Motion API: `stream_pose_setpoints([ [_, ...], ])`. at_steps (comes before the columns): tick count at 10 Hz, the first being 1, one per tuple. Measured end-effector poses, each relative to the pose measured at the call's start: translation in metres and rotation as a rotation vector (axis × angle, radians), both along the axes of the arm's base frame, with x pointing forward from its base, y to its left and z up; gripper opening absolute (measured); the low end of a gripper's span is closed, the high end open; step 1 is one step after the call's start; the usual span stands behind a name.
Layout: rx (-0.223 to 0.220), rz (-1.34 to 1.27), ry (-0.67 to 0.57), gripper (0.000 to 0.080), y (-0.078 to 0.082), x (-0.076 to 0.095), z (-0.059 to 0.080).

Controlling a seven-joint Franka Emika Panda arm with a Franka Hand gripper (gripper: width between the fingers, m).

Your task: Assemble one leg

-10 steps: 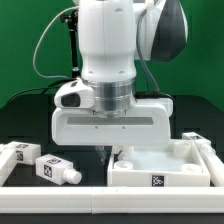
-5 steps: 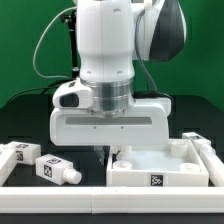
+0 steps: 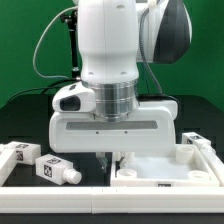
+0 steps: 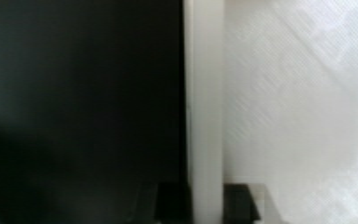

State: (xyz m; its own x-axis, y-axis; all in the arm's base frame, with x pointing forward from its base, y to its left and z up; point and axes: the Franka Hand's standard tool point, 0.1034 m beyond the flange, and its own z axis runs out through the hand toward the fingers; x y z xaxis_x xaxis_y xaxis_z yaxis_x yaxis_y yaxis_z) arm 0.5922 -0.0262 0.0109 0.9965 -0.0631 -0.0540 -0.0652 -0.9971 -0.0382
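Where the jaws sit: pinching the panel (image 3: 165,172) by its rim
Loose leg (image 3: 57,170): lying on worktop (image 3: 92,170), exterior view's left

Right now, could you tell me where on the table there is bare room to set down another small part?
Bare dark table shows between the lying leg and the rimmed panel, but it is narrow and the gripper hangs at its edge. More room lies behind the second leg, on the exterior view's left. The exterior view's right is crowded by the panel.
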Motion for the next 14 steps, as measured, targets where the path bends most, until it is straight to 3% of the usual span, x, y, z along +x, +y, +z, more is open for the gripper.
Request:
stream_pose_setpoints([
  [1, 0.003, 0.010, -0.007, 0.0054, 0.004, 0.008, 0.001],
  [5, -0.010, 0.025, 0.001, 0.0054, 0.004, 0.007, 0.000],
  [7, -0.010, 0.024, 0.001, 0.0350, 0.004, 0.007, 0.000],
  [8, -0.003, 0.014, 0.030, 0.0350, 0.005, -0.002, 0.008],
  [9, 0.005, 0.015, 0.044, 0.0533, 0.009, -0.014, 0.025],
  [10, 0.011, 0.012, 0.051, 0.0612, 0.011, -0.028, 0.040],
  [12, 0.012, -0.004, 0.048, 0.0643, 0.014, -0.040, 0.061],
  [14, 0.006, -0.076, 0.047, 0.0648, 0.014, -0.038, 0.062],
])
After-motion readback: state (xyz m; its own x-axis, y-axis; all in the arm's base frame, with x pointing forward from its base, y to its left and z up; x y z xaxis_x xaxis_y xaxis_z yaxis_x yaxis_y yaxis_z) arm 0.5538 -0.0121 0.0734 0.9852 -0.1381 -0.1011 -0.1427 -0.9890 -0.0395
